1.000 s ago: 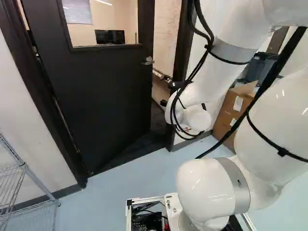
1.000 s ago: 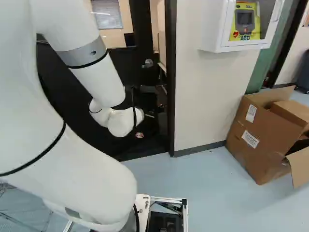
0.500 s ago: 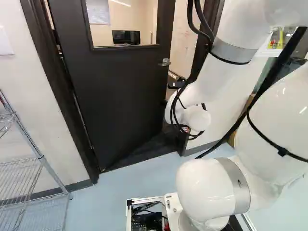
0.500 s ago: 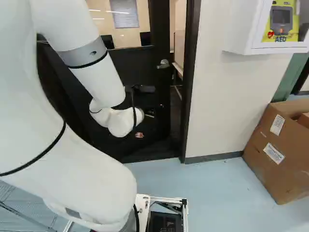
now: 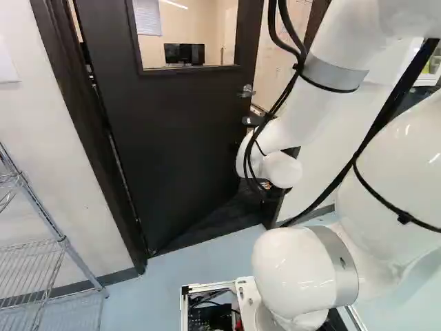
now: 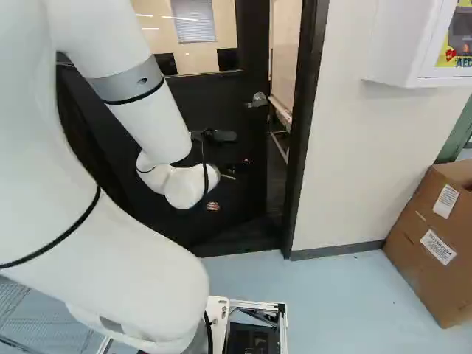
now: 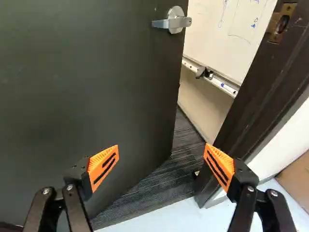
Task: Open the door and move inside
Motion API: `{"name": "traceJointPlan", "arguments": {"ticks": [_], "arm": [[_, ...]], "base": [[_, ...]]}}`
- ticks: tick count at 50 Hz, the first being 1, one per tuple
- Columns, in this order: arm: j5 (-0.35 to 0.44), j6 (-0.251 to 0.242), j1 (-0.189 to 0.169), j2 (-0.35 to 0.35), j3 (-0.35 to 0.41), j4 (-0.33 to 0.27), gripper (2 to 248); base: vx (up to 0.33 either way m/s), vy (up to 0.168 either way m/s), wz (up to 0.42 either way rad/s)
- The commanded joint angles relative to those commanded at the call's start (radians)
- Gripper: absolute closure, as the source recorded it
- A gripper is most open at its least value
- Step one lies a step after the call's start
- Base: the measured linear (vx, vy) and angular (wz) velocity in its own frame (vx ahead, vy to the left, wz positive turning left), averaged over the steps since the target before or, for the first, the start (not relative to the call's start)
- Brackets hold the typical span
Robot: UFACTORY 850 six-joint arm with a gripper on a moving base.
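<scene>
Plainly, the tool is released, its orange pads spread wide apart (the door ajar ahead).

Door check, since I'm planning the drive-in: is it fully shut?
No, in the wrist view the door stands ajar, with dark carpet and a whiteboard showing between it and the frame.

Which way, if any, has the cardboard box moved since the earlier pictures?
No: the cardboard box keeps its place beside the skirting; the base has moved.

Letters "AE" mark the yellow panel in the white cabinet. The carton bears two labels, print illegible.
</scene>
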Motion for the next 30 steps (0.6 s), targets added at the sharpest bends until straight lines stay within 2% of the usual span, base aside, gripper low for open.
{"name": "traceJointPlan", "arguments": {"ticks": [30], "arm": [[0.0,0.0,0.0,0.0,0.0,0.0,3]], "base": [[0.12,0.083,-0.016]]}}
